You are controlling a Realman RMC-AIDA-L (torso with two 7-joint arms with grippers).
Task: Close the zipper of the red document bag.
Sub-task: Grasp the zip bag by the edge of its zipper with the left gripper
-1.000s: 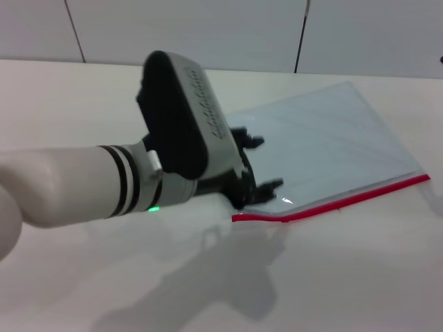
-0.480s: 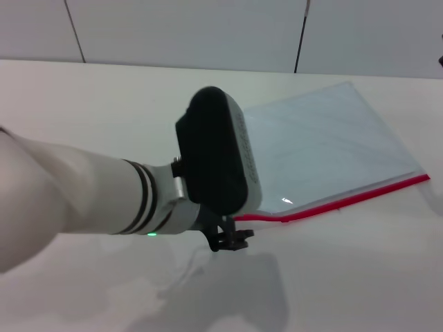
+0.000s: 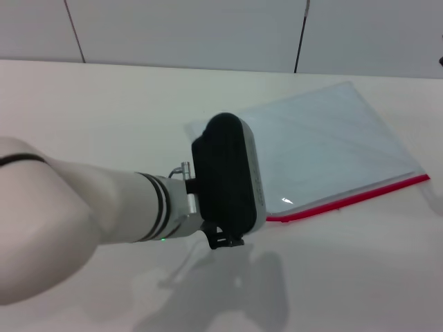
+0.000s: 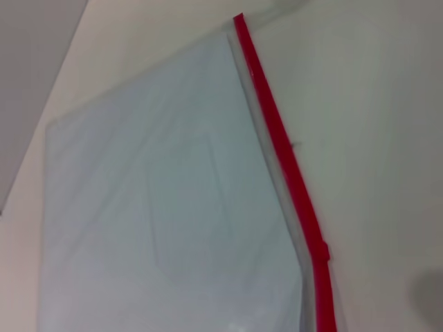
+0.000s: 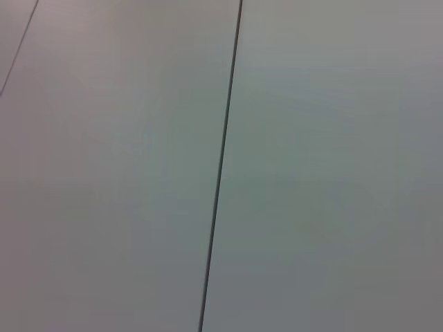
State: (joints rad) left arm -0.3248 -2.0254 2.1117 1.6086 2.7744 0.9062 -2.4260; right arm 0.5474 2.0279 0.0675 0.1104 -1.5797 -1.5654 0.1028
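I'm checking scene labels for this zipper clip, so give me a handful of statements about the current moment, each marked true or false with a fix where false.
1. The flat translucent pale-blue document bag lies on the white table. True.
2. The thin bright-red zipper strip runs along the bag's long edge farthest from the robot. False: it is the edge nearest the robot.
3. The left gripper is at the zipper's left end. True.
4. The right gripper is pressing the bag down. False: it is not in view; its wrist camera shows only a plain panelled surface.
5. A pen lies on the bag. False: nothing lies on it.

Lab-like bench: bare white table [image 3: 104, 104] (grey panelled wall [image 3: 208, 31]).
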